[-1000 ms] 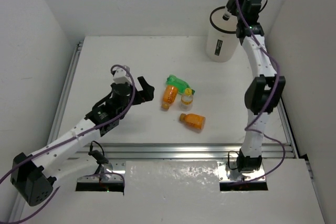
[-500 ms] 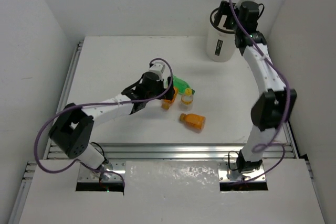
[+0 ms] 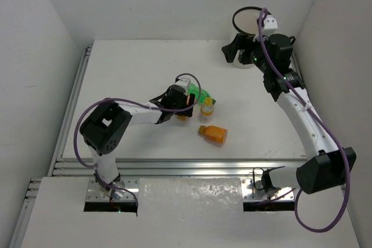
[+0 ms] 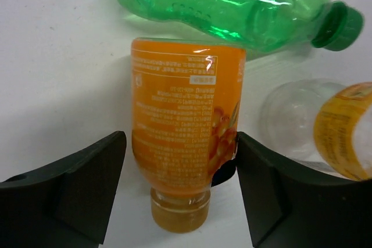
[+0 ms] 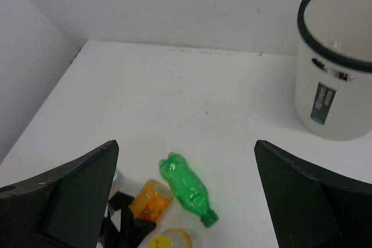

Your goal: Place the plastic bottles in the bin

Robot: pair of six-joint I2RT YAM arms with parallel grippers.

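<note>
Though contact's unclear, end effector (image 4: 180, 149) straddles bottle (image 4: 181, 105).

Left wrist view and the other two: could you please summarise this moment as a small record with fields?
left gripper: open, fingers on either side of a lying orange bottle
right gripper: open, empty, raised near the bin
green bottle: lying by the orange bottle's base end
clear bottle: just right of the orange bottle
second orange bottle: lying apart, nearer the arm bases
bin contents: not visible
</note>
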